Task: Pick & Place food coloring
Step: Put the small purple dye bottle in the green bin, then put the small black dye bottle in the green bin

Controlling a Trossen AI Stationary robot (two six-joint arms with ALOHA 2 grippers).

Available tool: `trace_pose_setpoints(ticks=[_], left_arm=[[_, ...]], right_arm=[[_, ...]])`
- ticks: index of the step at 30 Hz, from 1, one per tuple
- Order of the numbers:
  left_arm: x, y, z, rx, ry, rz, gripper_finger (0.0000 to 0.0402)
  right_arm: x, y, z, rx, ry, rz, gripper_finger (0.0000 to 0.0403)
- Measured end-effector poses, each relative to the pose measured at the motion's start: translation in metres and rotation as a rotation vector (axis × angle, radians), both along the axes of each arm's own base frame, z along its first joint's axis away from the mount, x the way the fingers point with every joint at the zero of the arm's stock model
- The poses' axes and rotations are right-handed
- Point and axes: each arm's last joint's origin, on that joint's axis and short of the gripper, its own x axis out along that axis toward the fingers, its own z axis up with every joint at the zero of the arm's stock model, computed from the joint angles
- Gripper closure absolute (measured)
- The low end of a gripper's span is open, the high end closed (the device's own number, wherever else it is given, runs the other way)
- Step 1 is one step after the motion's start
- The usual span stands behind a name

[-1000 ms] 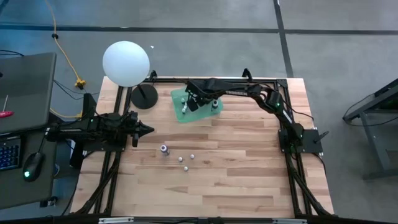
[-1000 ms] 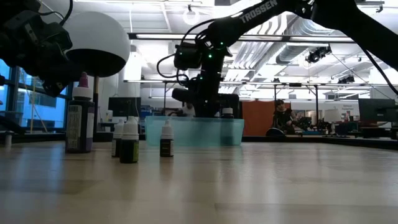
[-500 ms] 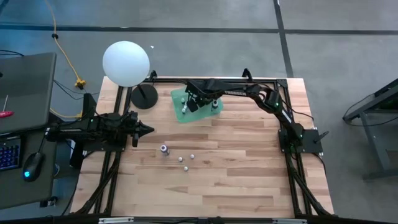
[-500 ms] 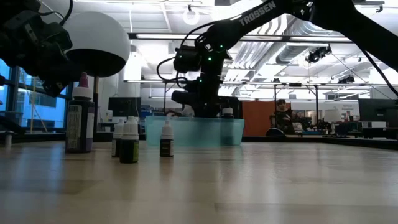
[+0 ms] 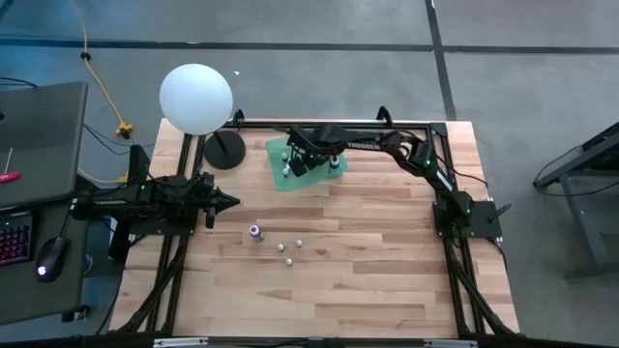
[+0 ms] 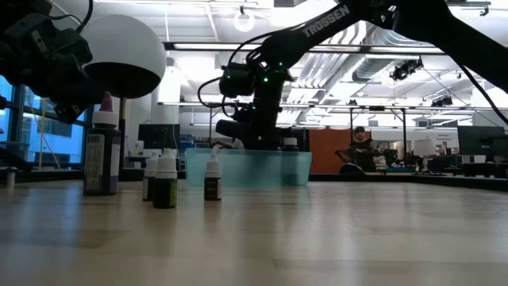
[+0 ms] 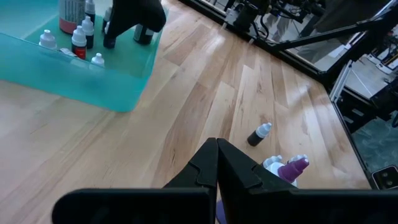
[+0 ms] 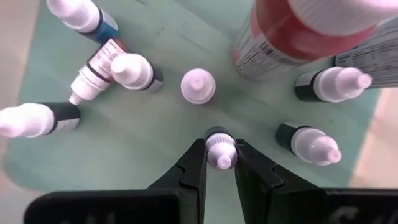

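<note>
1. From my remote seat, the right gripper (image 8: 221, 163) hangs over the translucent teal plastic tray (image 5: 283, 180), its jaws clamped on a tiny white-capped food coloring bottle (image 8: 220, 149); the tray floor is crowded, so I judge a release here could tip the neighbouring white-capped bottles (image 8: 198, 84)
2. The tall red-bodied bottle (image 8: 292, 37) stands just beside; a swing could topple it
3. The left gripper (image 7: 217, 163) waits with jaws together over the pale wooden worktop (image 5: 387, 280), where several small bottles (image 5: 282, 247) and a purple-bodied bottle (image 5: 255, 232) remain
4. "TROSSEN" reads on the right arm in the low view; the bottle labels' print is illegible
</note>
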Motion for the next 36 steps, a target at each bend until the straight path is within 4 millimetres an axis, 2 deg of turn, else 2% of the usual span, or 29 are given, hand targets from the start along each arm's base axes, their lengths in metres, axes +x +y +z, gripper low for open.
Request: trace_pose_setpoints(ticks=[9, 21, 32, 36], left_arm=[[0.0000, 0.0000, 0.0000, 0.000, 0.000, 0.000, 0.0401], [0.0000, 0.0000, 0.0000, 0.000, 0.000, 0.000, 0.0401], [0.0000, 0.0000, 0.0000, 0.000, 0.000, 0.000, 0.0401], [0.0000, 0.0000, 0.0000, 0.000, 0.000, 0.000, 0.0401]], right_arm=[[-0.0001, -0.0001, -0.0001, 0.001, 0.000, 0.001, 0.0307], [0.0006, 0.0001, -0.0001, 0.001, -0.002, 0.028, 0.0293], [-0.0006, 0.0004, -0.0002, -0.008, 0.019, 0.063, 0.0233], [-0.0018, 0.0013, 0.0074, -0.006, 0.006, 0.081, 0.0219]])
